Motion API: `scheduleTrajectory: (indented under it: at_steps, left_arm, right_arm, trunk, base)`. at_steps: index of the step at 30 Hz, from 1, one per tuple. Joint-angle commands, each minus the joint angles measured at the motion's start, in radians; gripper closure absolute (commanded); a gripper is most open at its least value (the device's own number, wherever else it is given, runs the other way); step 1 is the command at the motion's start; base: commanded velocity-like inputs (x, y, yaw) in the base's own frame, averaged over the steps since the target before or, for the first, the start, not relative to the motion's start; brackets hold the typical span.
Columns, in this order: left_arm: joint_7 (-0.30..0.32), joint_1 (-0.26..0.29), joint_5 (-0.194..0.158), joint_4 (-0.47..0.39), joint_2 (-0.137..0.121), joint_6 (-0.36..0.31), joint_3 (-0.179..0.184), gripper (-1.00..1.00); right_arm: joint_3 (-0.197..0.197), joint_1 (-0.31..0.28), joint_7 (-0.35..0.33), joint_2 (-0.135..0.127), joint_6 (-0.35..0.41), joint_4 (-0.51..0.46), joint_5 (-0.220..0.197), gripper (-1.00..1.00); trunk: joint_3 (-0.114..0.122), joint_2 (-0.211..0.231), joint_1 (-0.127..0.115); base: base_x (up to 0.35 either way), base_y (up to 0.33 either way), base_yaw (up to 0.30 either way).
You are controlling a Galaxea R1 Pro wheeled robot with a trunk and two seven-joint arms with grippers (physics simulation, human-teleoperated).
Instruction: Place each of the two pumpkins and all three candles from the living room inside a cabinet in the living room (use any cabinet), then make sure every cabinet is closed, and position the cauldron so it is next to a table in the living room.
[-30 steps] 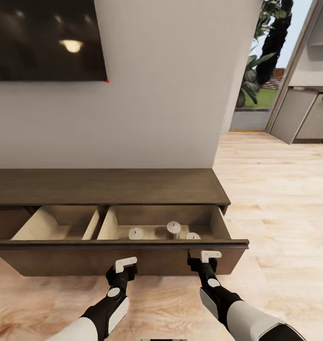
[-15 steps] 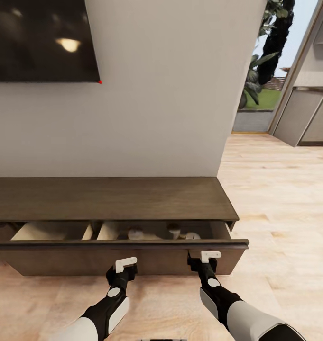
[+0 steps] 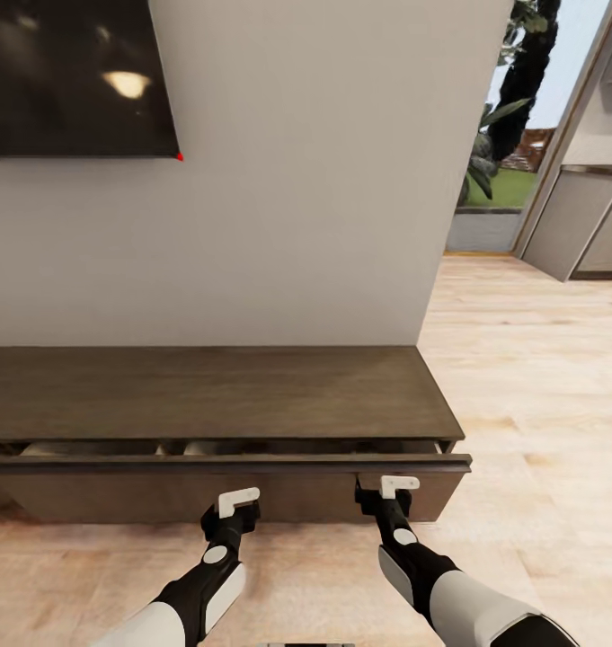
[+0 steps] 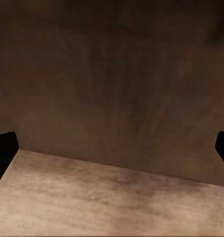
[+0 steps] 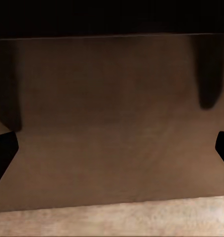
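Head view: the cabinet [image 3: 207, 395], long, low and dark brown, runs along the wall below a dark screen [image 3: 72, 76]; its wide drawer front [image 3: 225, 481] stands out only a sliver from the body, a thin gap showing along the front edge of the cabinet top.
Hands, head view: the left hand [image 3: 237, 500] and right hand [image 3: 397, 486] are both set against the lower face of the drawer front, the right near the cabinet's right end; here I cannot tell how wide either stands.
Candles, pumpkins, cauldron: nothing of them can be made out; the gap is too narrow to read the drawer's contents.
Left wrist view: dark wood close ahead above pale floor [image 4: 112, 207]; the two fingertips [image 4: 2, 153] sit far apart, spread wide and holding nothing.
Right wrist view: the brown panel close ahead, fingertips [image 5: 3, 153] likewise spread wide and empty.
Step in hand: judged to be shutting the drawer.
Next move: likely a level, even push from both hands until the front sits flush.
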State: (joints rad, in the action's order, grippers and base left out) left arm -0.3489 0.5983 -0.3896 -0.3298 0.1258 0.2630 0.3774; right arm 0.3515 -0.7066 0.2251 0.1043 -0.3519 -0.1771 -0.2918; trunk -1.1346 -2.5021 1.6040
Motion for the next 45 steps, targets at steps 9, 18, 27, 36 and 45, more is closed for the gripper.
scheduleTrajectory:
  at_steps: [9,18,27,36,45]
  left_arm:
    - [-0.001,0.000,-0.001,0.000,0.000,0.002,0.000,-1.00]
    - [-0.001,0.000,-0.003,0.000,0.000,0.004,0.000,-1.00]
    - [-0.001,0.000,-0.003,0.000,0.000,0.003,-0.001,-1.00]
    - [-0.001,0.000,-0.003,0.000,0.000,0.004,-0.002,-1.00]
    - [-0.002,0.000,-0.004,0.000,0.000,-0.006,-0.004,-1.00]
  right_arm:
    - [-0.003,-0.001,0.000,0.000,-0.001,-0.001,0.002,-1.00]
    - [-0.002,-0.001,0.000,0.000,-0.001,-0.001,0.002,-1.00]
    - [-0.002,-0.001,0.000,0.000,-0.001,-0.001,0.002,-1.00]
    - [-0.002,-0.001,0.000,0.000,-0.001,-0.001,0.003,-1.00]
    - [0.001,-0.001,-0.001,0.002,0.010,-0.001,0.003,-1.00]
  trunk:
    - [0.000,0.000,0.000]
    - [0.000,0.000,0.000]
    - [0.000,0.000,0.000]
    - [0.000,0.000,0.000]
    - [0.000,0.000,0.000]
  base:
    - [0.096,0.000,0.000]
    - [0.071,0.000,0.000]
    - [0.093,0.000,0.000]
    - [-0.166,0.000,0.000]
    - [-0.325,0.000,0.000]
